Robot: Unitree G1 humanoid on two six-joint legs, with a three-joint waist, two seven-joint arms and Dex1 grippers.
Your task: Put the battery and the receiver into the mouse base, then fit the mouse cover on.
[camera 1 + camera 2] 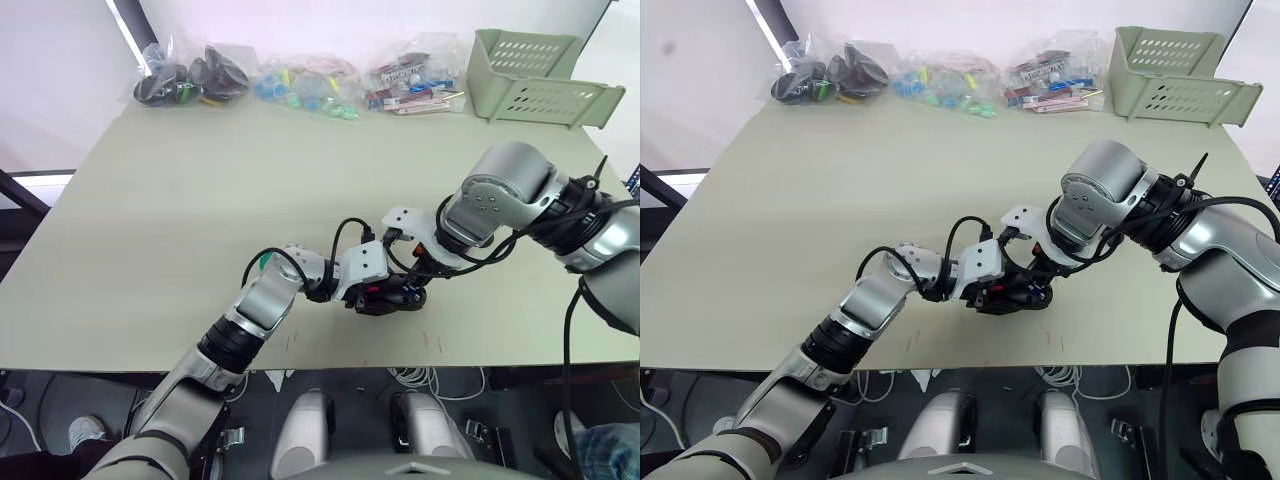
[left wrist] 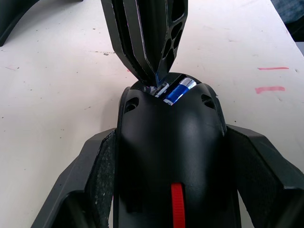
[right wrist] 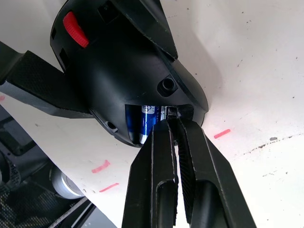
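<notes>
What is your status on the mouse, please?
Left gripper shut on base. Right gripper shut, tips at the compartment beside the battery. Nothing in the way.

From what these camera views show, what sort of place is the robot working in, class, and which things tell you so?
Probably a lab or workshop test bench: a plain table, clear bags of small parts along its far edge, and cables on the floor.

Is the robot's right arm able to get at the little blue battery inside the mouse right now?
Probably yes: the right gripper already points into the mouse base compartment beside the battery, with no cover over it.
</notes>
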